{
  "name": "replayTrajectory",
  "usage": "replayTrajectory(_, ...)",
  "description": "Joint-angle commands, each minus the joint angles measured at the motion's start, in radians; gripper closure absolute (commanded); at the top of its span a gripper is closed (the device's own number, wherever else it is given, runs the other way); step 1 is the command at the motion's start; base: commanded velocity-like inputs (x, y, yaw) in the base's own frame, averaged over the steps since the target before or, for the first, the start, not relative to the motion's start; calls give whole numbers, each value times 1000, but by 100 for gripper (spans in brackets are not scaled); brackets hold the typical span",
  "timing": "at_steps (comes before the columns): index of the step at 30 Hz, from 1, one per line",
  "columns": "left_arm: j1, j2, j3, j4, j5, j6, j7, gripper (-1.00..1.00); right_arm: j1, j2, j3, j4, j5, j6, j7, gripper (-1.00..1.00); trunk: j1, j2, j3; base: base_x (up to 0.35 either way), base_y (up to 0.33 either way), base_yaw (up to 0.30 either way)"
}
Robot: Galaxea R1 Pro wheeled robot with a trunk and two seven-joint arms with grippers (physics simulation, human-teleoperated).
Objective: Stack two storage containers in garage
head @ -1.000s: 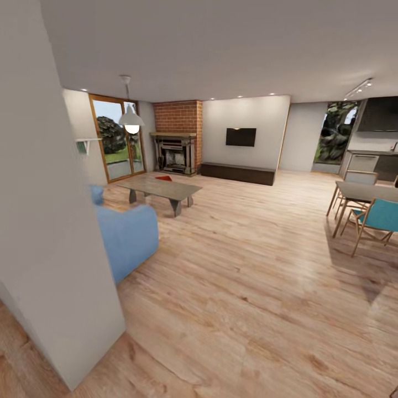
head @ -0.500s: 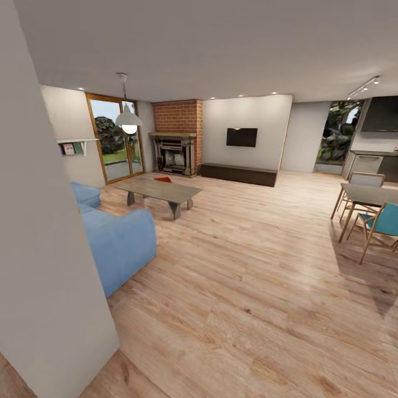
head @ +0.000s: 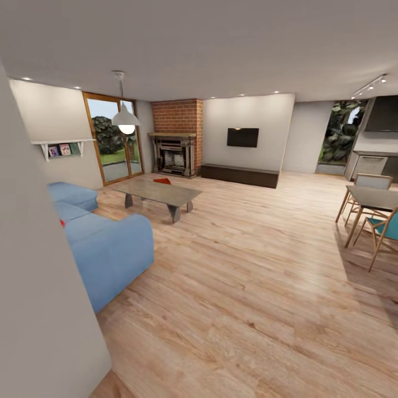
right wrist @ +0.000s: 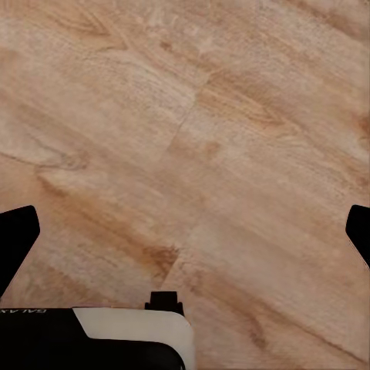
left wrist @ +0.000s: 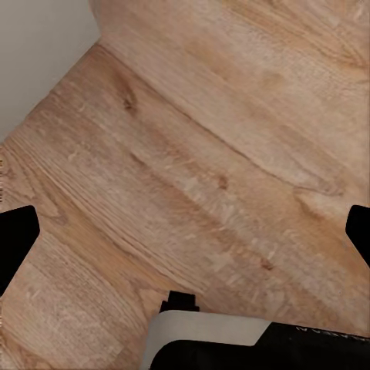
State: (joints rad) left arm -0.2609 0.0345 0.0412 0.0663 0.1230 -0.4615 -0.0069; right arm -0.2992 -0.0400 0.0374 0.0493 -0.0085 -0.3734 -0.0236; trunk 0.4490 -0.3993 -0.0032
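So the head view looks into the living room (head: 237, 265), all light wood planks. Using the coffee table (head: 160, 192) as the landmark: left of it there's a grey wall (head: 38, 287) up close, then the blue sofa (head: 99, 243). One orange-red container (head: 162, 180) peeks up just behind the table, between it and the brick fireplace (head: 176, 138). Might be the second one, that bit of red on the sofa, half hidden by the grey wall. Far right of the table sit dining chairs (head: 381, 229). Left claw (left wrist: 185, 231) and right claw (right wrist: 185, 231) are both spread wide, holding nothing, just floor under them.
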Motion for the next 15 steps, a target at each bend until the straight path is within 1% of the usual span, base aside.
replayTrajectory(1,-1,2,3,4,1,-6,-1,-100,-1,0,4,4,-1,-6,-2,-100,1,-1,0,326,0,0)
replayTrajectory(7,-1,2,3,4,1,-6,-1,-100,-1,0,4,4,-1,-6,-2,-100,1,-1,0,326,0,0)
replayTrajectory(15,-1,-3,3,4,1,-6,-1,-100,-1,0,4,4,-1,-7,-2,-100,1,-1,0,326,-11,0)
